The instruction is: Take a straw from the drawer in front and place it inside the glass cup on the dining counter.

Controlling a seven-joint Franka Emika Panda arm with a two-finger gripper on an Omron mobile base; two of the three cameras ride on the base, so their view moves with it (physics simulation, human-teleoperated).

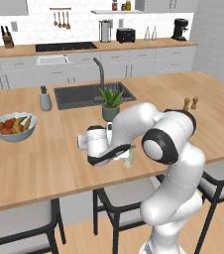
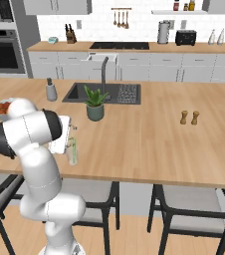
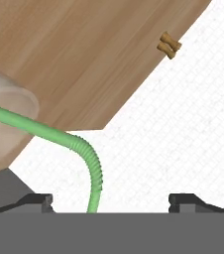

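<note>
The straw [image 3: 59, 134] already stands in the cup [image 2: 72, 152], which sits on the counter [image 2: 149, 134] right at the tool [image 3: 111, 201]. In the hand view the fingers [image 3: 34, 201] stand wide apart, with the straw's bent end running between them, apparently gripped by neither. The placing looks done; what seems left is drawing the tool clear without knocking the cup.

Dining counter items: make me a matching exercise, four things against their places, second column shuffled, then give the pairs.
1. straw
2. potted plant
3. fruit bowl
4. two small wooden shakers

A. next to the sink
B. far left of the counter
C. in the glass cup
D. on bare wood, right part of the counter

Pairs: 1-C, 2-A, 3-B, 4-D
</note>
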